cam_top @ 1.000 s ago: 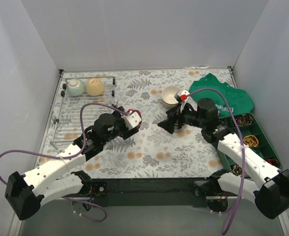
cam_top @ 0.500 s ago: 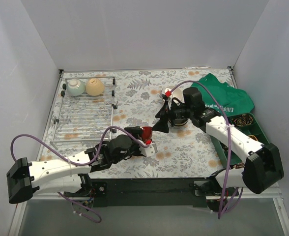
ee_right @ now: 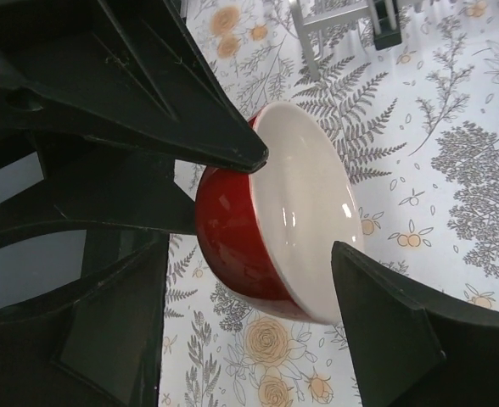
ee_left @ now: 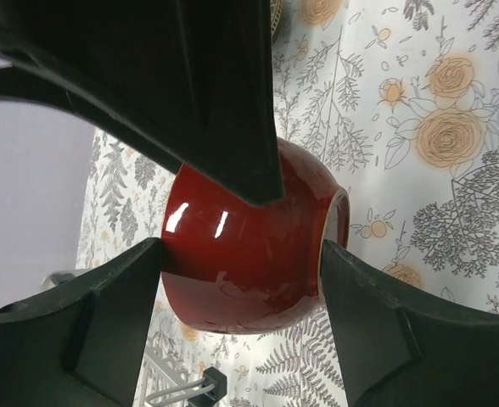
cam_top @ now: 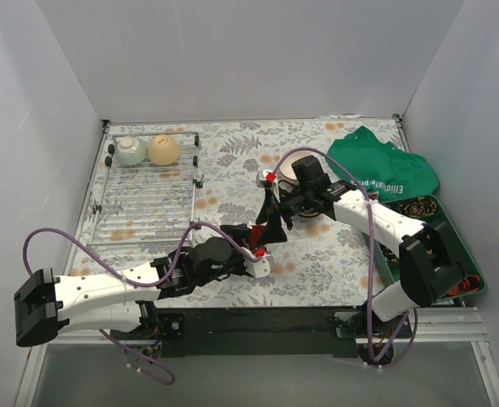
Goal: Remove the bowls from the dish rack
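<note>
Red bowl (ee_left: 249,271): a small round bowl, glossy deep red outside with bright highlights on its wall. In the right wrist view the inside is seen to be white with a pale rim.
Attitude of red bowl: it is turned on its side, with the mouth faced toward the right arm.
Place of red bowl: it is held over the near middle of the floral mat (cam_top: 232,161), between the two grippers. It lies right of the rack (cam_top: 143,212) and well apart from it.
Left gripper (ee_left: 241,246): the jaws are pinched on the red bowl, one finger pressed at its base side and the other at its rim.
Right gripper (ee_right: 249,242): the jaws are spread wide and set either side of the red bowl. A gap is seen at one finger; contact at the other cannot be told.
Mint bowl (cam_top: 131,151): pale green, placed at the far left corner of the rack.
Tan bowl (cam_top: 163,149): placed just right of the mint bowl, on the rack's far edge.
Cream bowl (cam_top: 288,165): set on the mat at far middle and partly hidden by the right arm.
Rack: silver wire grid, laid flat at the left of the mat.
Cloth (cam_top: 385,170): green and crumpled, at far right.
Tray (cam_top: 440,220): green, with compartments, along the right edge.
</note>
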Motion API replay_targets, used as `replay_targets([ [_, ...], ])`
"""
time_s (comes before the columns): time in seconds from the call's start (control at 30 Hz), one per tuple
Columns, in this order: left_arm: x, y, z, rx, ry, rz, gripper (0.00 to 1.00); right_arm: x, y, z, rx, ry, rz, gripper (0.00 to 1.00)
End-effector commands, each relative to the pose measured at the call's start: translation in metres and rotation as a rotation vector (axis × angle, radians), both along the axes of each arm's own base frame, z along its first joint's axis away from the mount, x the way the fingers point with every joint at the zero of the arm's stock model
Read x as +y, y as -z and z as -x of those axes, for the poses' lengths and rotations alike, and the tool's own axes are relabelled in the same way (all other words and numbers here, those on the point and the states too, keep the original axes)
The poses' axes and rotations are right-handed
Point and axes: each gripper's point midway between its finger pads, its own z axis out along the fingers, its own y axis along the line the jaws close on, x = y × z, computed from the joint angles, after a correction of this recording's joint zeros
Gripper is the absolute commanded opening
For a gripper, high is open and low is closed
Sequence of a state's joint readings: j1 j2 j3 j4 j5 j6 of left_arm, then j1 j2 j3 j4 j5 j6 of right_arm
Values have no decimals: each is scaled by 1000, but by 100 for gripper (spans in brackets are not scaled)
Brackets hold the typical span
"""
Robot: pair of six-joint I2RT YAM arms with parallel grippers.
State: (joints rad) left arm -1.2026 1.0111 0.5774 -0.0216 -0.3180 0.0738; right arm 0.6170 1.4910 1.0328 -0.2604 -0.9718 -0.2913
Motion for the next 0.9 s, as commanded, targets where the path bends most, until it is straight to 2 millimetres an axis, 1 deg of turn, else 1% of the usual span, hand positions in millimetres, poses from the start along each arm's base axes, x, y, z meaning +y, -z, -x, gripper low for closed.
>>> replay_targets([
  [0.0, -19, -23, 7, -14, 52, 106, 1, 9, -5, 12, -4, -118, -25, 85],
  [0.07, -20, -22, 8, -3, 56, 110, 1, 10, 0, 18, 22, -153, -21, 82],
  [0.1, -20, -20, 9, -1, 57, 108, 1, 12, -1, 20, 4, -179, -32, 78],
  [0.13, -21, -20, 9, 0, 57, 109, 1, 11, 1, 27, 27, -198, -20, 75],
  [0.17, -20, -20, 8, 0, 52, 111, 1, 11, 3, 30, 38, -212, -18, 73],
  [0.27, -18, -19, 5, -11, 32, 115, 2, 11, 8, 35, 55, -239, 5, 56],
  [0.3, -16, -18, 3, -18, 20, 111, 3, 11, 9, 36, 56, -245, 8, 42],
  [0.37, -14, -14, 2, -20, 11, 98, 6, 10, 11, 37, 67, -254, 16, 29],
  [0.4, -14, -12, 2, -20, 12, 93, 8, 11, 11, 36, 68, -254, 17, 16],
  [0.43, -14, -11, 2, -20, 7, 90, 9, 11, 12, 37, 69, -256, 17, 11],
  [0.47, -14, -11, 1, -18, 3, 92, 14, 11, 11, 36, 67, -254, 17, 5],
  [0.5, -14, -11, 1, -15, 1, 95, 18, 11, 11, 36, 63, -254, 18, 1],
  [0.53, -13, -12, 0, -18, -4, 97, 21, 11, 11, 34, 57, -245, 25, 1],
  [0.6, -13, -12, -1, -16, -14, 104, 33, 12, 9, 32, 47, -236, 32, 1],
  [0.67, -11, -15, -3, -24, -31, 121, 46, 12, 10, 24, 18, -204, 63, 1],
  [0.7, -10, -18, -4, -29, -37, 133, 57, 11, 10, 21, 16, -184, 79, 1],
  [0.73, -10, -20, -5, -27, -46, 152, 64, 11, 13, 14, -6, -155, 107, 1],
  [0.77, -9, -25, -6, -29, -59, 170, 70, 11, 12, 10, -20, -132, 119, 1],
  [0.8, -8, -28, -7, -27, -66, 186, 81, 14, 11, 3, -31, -98, 126, 1],
  [0.83, -6, -32, -10, -8, -90, 219, 85, 12, 13, -6, -57, -55, 154, 1],
  [0.87, -5, -35, -11, 0, -97, 240, 88, 13, 12, -10, -75, -29, 161, 1],
])
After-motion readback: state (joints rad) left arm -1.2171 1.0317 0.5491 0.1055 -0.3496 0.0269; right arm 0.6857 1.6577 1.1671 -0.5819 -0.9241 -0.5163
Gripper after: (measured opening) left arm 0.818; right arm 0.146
